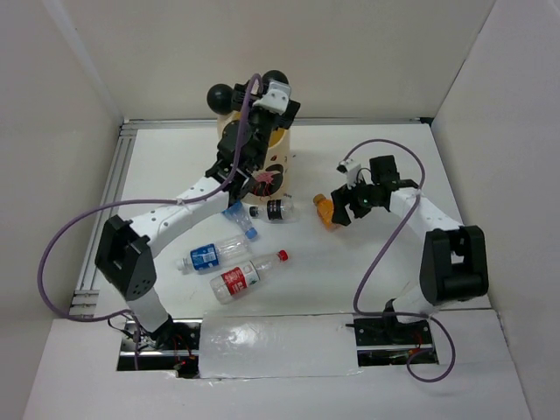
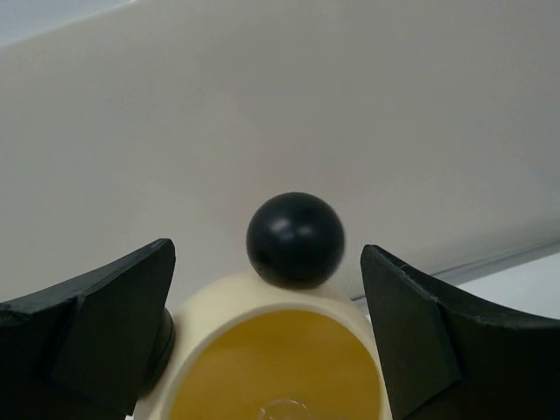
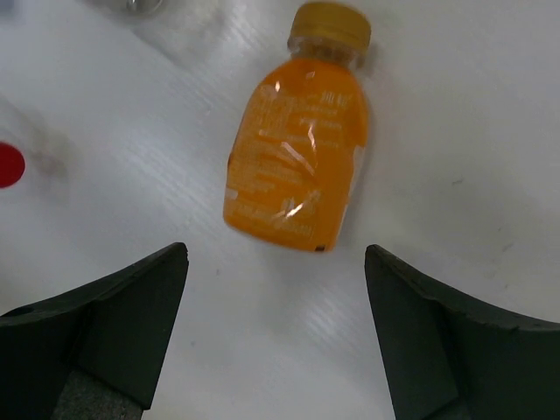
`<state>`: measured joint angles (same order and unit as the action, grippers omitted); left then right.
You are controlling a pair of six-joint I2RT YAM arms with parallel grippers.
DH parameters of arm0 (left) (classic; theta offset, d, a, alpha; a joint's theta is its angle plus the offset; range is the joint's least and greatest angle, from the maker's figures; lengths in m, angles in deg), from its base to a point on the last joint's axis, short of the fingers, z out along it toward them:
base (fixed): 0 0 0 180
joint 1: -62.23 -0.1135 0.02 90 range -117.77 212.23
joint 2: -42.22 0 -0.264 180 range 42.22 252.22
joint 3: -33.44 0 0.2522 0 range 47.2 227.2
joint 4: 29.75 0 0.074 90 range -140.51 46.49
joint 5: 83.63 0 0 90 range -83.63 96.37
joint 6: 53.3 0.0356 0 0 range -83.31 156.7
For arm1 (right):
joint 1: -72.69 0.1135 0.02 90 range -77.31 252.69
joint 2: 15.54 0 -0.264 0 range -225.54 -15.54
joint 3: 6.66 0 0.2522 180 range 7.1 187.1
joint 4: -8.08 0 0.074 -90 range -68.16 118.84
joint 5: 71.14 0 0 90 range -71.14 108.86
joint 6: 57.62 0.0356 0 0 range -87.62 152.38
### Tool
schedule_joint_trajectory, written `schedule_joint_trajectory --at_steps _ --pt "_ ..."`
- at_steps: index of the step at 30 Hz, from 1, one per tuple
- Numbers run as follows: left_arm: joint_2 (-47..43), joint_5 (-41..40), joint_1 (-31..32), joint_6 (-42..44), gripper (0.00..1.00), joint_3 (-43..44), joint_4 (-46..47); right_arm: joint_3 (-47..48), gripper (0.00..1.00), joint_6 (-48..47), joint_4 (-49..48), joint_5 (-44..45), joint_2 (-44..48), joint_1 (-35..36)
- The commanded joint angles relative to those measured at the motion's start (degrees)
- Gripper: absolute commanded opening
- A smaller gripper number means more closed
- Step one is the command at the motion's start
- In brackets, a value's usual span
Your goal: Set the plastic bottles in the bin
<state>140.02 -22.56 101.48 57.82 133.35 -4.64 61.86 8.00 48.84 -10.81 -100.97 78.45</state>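
Note:
The cream bin (image 1: 278, 156) with two black ball ears stands at the back centre. My left gripper (image 1: 258, 122) hovers open and empty over its mouth. The left wrist view shows the bin's rim (image 2: 262, 297), its yellow inside, one ball ear (image 2: 295, 239) and something clear at the bottom (image 2: 284, 407). The short orange bottle (image 1: 325, 210) lies on the table. My right gripper (image 1: 343, 206) is open just above it. In the right wrist view the orange bottle (image 3: 297, 157) lies just ahead of the open fingers, untouched. Several more bottles lie near the bin's foot.
A black-label bottle (image 1: 276, 210) and a blue-capped one (image 1: 238, 217) lie by the bin's base. A blue-label bottle (image 1: 210, 255) and a red-label bottle (image 1: 245, 276) lie nearer the front. White walls enclose the table. A red cap (image 3: 7, 164) shows at the left edge.

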Motion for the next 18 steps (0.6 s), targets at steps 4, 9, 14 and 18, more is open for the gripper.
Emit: schedule_joint_trajectory --at_steps 4,9,14,18 --pt "-19.90 -6.05 6.80 -9.22 1.00 -6.07 -17.49 11.14 0.89 5.83 -5.21 4.09 -9.92 4.08" --pt "-34.76 -2.90 8.04 -33.19 1.00 -20.70 -46.04 15.54 0.90 5.84 -3.19 6.81 -18.89 7.59" --pt "-45.22 12.81 8.57 -39.32 0.99 -33.84 -57.15 16.96 0.88 6.36 -0.29 9.36 -23.47 8.13" --pt "-44.11 27.49 10.93 -36.79 1.00 -40.17 -54.61 15.64 0.67 6.89 -0.29 10.51 -22.86 8.65"
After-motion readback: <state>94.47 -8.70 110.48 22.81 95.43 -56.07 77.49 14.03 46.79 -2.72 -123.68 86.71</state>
